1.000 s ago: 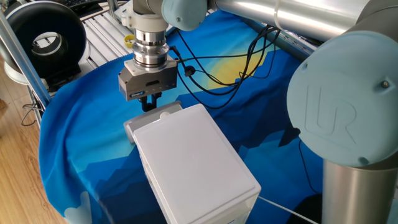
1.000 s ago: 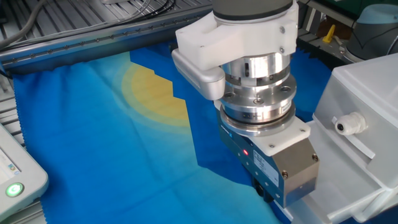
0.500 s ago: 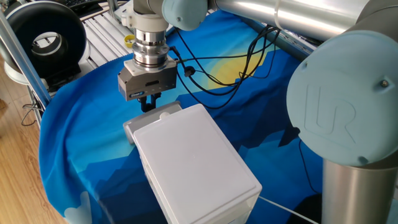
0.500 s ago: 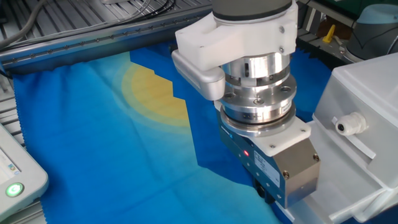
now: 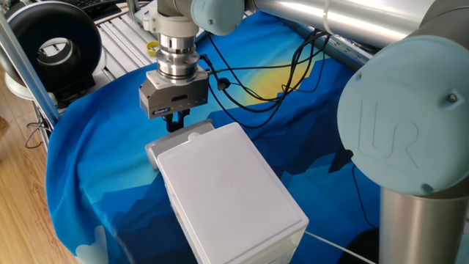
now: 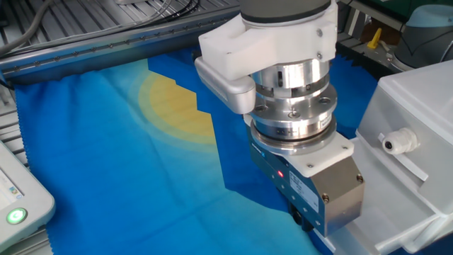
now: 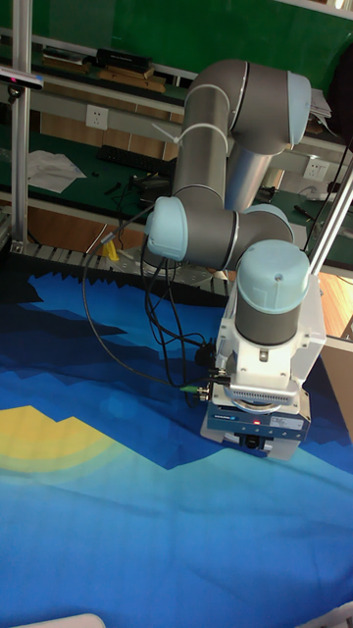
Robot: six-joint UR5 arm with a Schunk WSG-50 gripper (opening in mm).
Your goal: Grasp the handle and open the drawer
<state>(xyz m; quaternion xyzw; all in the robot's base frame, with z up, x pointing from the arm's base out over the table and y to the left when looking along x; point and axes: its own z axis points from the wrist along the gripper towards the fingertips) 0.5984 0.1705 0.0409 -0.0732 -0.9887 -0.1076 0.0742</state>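
The drawer (image 5: 181,141) is the flat front panel of a white rounded box (image 5: 227,194) on the blue cloth. Its handle (image 6: 398,140), a small round white knob, sticks out of that front and is bare. My gripper (image 5: 174,122) points down just beyond the drawer front, its dark fingers close to the panel. In the other fixed view the gripper (image 6: 306,222) hangs left of the knob and lower, apart from it, with its fingertips partly hidden by the gripper body. The tall fixed view shows the gripper (image 7: 255,444) low over the cloth. The gap between the fingers is visible in the first fixed view.
Black cables (image 5: 253,89) trail across the cloth behind the gripper. The arm's large grey base (image 5: 410,139) stands at the right. A white pendant with a green light (image 6: 15,212) lies at the cloth's left edge. A black ring-shaped object (image 5: 55,44) sits off the table.
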